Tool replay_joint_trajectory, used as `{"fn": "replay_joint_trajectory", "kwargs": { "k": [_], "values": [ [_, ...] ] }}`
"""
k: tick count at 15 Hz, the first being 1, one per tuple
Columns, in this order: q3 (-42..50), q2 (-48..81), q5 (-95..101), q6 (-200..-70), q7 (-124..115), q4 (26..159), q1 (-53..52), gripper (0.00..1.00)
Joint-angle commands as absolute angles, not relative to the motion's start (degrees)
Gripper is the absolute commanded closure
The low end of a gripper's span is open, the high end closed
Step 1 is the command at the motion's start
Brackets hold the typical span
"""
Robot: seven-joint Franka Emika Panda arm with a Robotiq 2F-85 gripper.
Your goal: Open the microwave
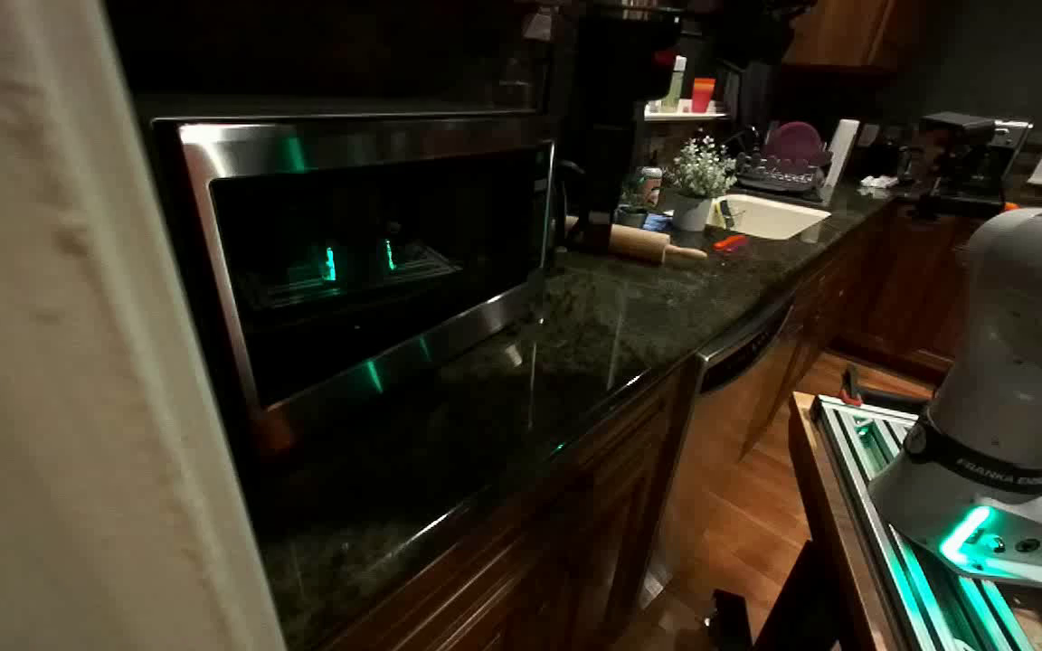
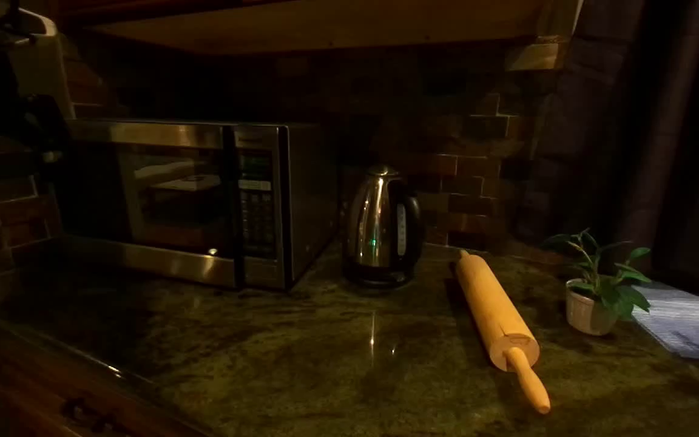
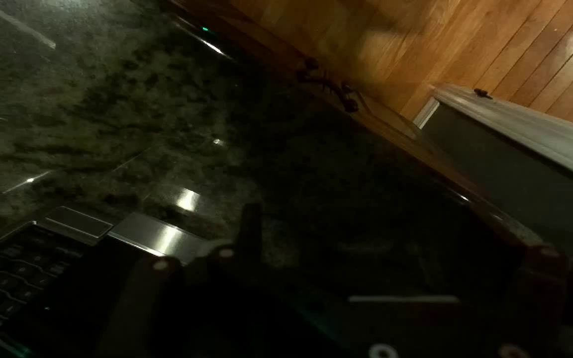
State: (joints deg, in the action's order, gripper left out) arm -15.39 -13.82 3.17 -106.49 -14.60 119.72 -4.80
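Microwave [image 1: 376, 262] stands on the stone surface [image 2: 325, 352], near the brick wall [image 2: 437, 164], door [image 2: 173, 206] facing outward, presumably to leave it room to swing. The door appears closed. The end effector [image 2: 13, 149] hangs in front of the door, apparently spread with nothing held; dim light prevents confirming contact. This position probably serves to reach the free edge beside the control panel [image 2: 256, 209]. The kettle [image 2: 377, 227] stands and the rolling pin [image 2: 498, 312] lies on the panel side, likely outside the door's arc. Next step, as judged: hook that edge and pull outward in 1 steady motion.
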Motion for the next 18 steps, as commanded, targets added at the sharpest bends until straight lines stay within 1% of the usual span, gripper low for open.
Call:
{"fn": "replay_joint_trajectory", "kwargs": {
  "k": [1, 10, 13, 18],
  "values": [
    [-14.19, -13.68, 3.49, -106.36, -14.88, 119.61, -6.16, 0.0],
    [-14.19, -13.68, 3.49, -106.36, -14.88, 119.61, -6.16, 0.0],
    [-14.67, -13.86, 5.68, -108.26, -20.3, 119.58, -5.34, 0.0],
    [-12.82, -14.15, 7.04, -101.18, -22.03, 114.66, -4.49, 0.0]
  ]
}}
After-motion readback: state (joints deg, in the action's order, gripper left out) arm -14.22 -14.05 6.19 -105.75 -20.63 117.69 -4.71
